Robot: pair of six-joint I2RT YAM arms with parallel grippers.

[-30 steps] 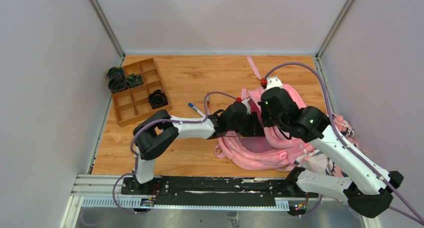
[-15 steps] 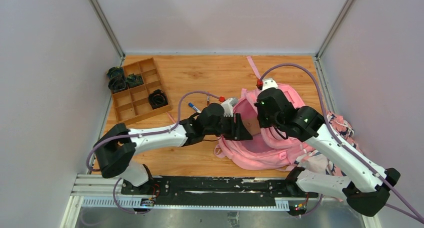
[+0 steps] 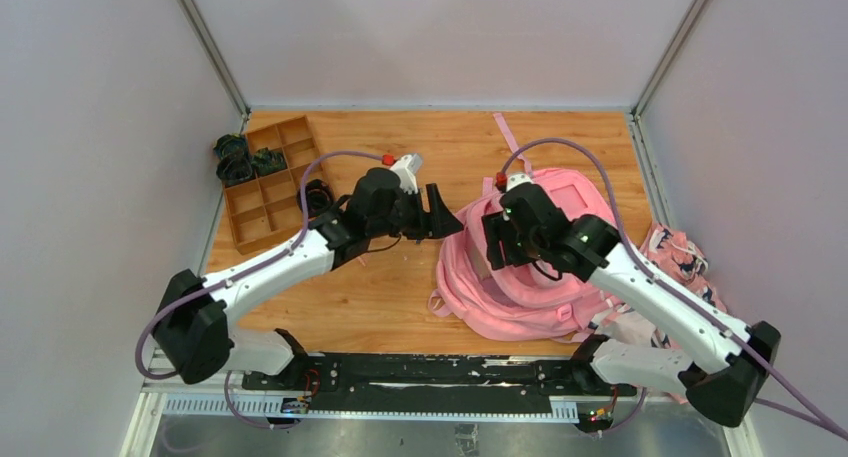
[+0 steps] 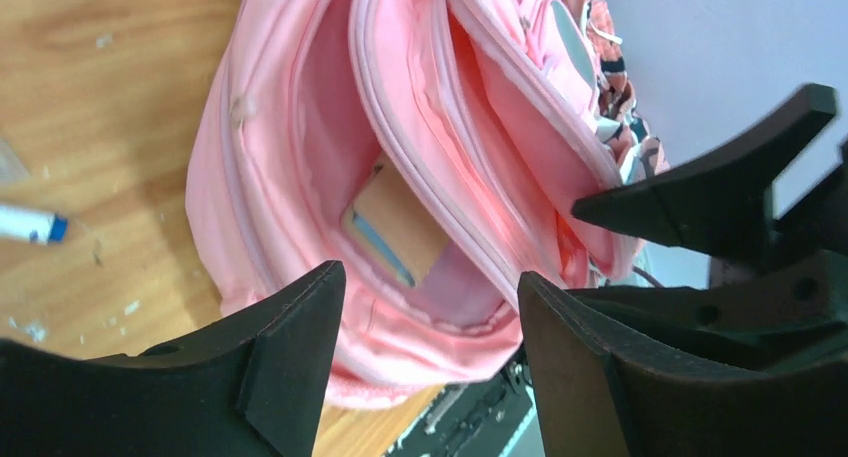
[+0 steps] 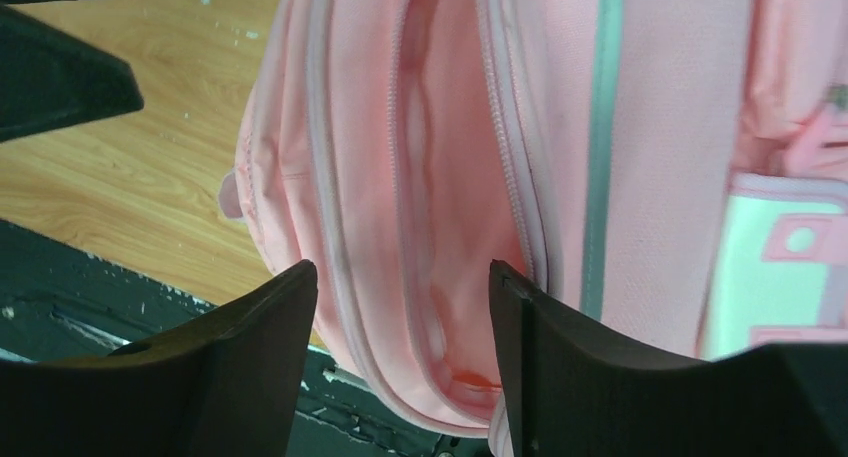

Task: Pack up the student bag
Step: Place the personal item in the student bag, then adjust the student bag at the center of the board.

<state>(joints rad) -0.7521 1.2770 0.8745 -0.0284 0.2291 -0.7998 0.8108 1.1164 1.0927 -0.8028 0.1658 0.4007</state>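
1. Top view: the student bag (image 3: pixel 520 297) is lying on the right half of the wooden table (image 3: pixel 400 152), its near end close to the black base rail (image 3: pixel 420 372).
   - The left gripper (image 3: pixel 443 214) is hanging just beside the bag's left edge, over bare wood. Its jaws are standing apart and holding nothing.
   - The right gripper (image 3: pixel 493 245) is hovering over the bag's left part, likewise spread and empty.
   - A patterned cloth bundle (image 3: pixel 685 257) is lying against the bag's right side.
   - A wooden compartment tray (image 3: pixel 275 182) is sitting at the far left.
2. Left wrist view: the black, wedge-shaped fingers are standing wide apart, and the bag (image 4: pixel 300 107) is lying beyond and between them.
   - Its main compartment is gaping, and a flat tan item with a blue edge (image 4: pixel 395 227) is resting inside.
   - The pink fabric is looking soft and creased, edged with paler zipper tape.
   - A blue-capped pen (image 4: pixel 25 224) is lying on the wood, apart from the bag.
3. Right wrist view: the bag (image 5: pixel 680 107) is lying directly under the parted fingers, its zipper mouth running lengthwise between them.
   - A grey-green strip (image 5: pixel 600 127) is crossing the finely woven pink front.
   - A pale patch with pink outlines (image 5: pixel 780 267) is showing at the right edge.
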